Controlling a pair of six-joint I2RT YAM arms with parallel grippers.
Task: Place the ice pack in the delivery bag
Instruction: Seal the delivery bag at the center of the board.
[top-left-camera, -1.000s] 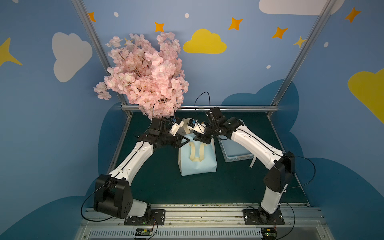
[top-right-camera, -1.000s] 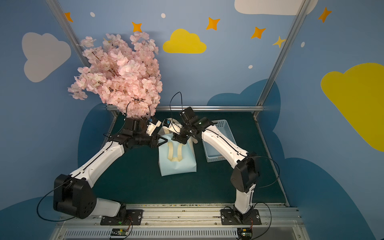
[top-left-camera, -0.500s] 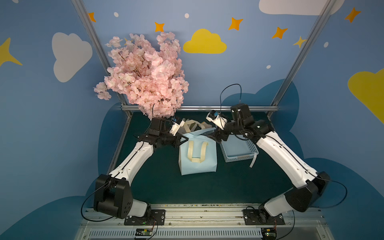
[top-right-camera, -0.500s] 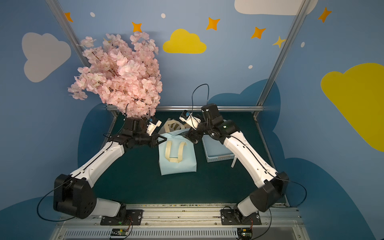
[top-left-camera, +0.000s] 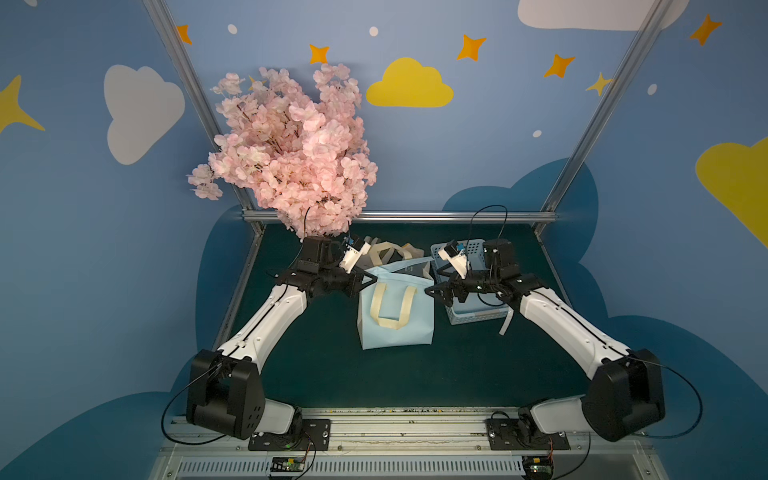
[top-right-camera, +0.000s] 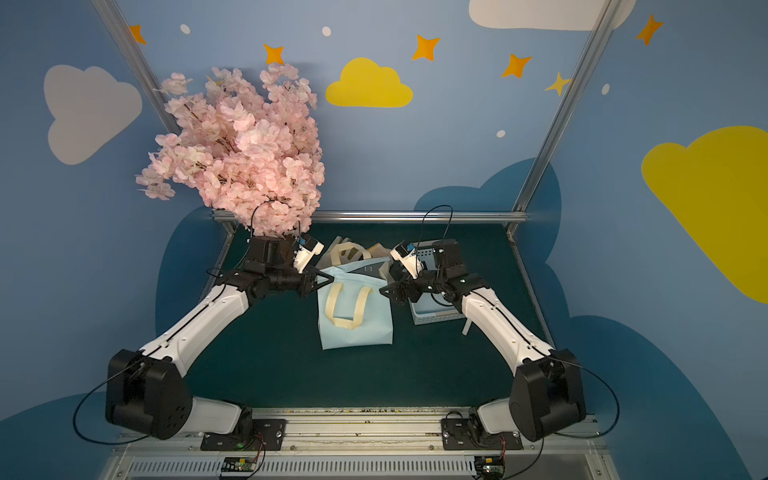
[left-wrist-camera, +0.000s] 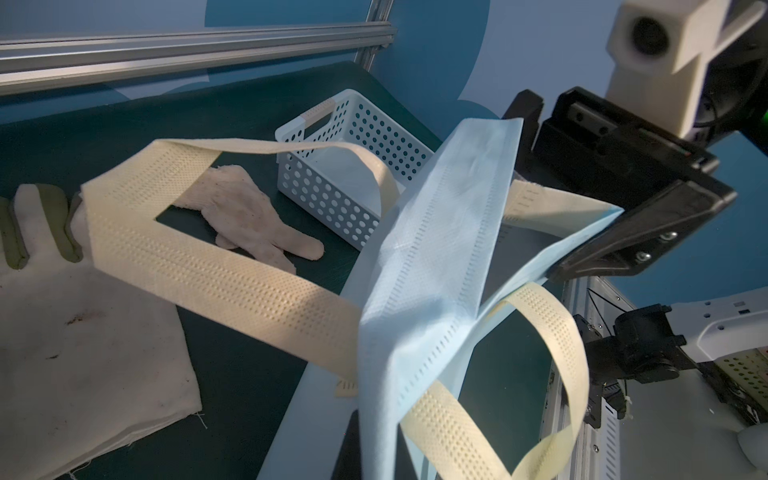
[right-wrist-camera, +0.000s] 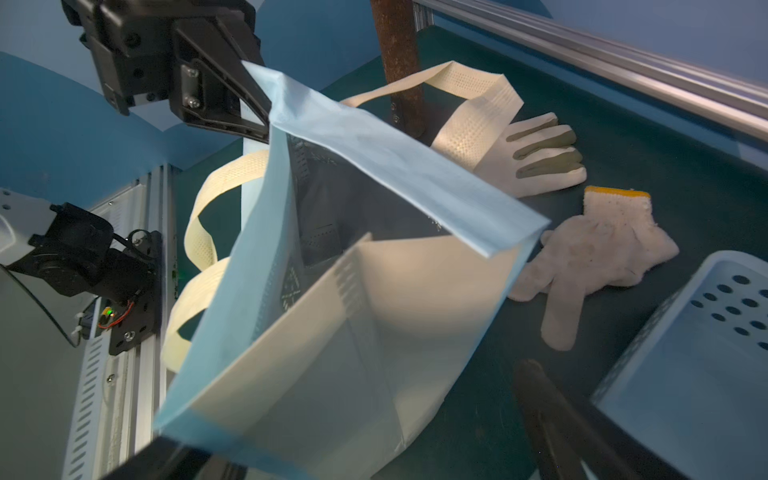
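Top views both show the dark green felt-covered table (top-left-camera: 415, 374) as the widest thing, with the pink artificial blossom tree (top-left-camera: 291, 158) rising at its far left corner; the white-and-black left arm (top-left-camera: 266, 324) and right arm (top-left-camera: 561, 328) reach in from the near rail towards the middle. Between them stands the light blue fabric delivery bag (top-left-camera: 395, 332), its base down and its mouth upwards, one cream strap handle (top-left-camera: 390, 307) hanging in a loop at its front face; in the right wrist view the mouth gapes, and the silver foil lining (right-wrist-camera: 332, 199) and a cream side panel (right-wrist-camera: 374, 332) show. Just right of the bag stands the light blue perforated plastic basket (top-left-camera: 473, 318); behind the bag lie two beige knitted gloves (right-wrist-camera: 536, 158), near each other. The left gripper (top-left-camera: 368, 279) is pinched tight on the corner of the bag's rim, holding it off the table; the right gripper (top-left-camera: 434, 291) stands spread wide beside the rim's opposite corner, gripping nothing; whether a finger (right-wrist-camera: 166, 461) touches the fabric, I cannot tell.
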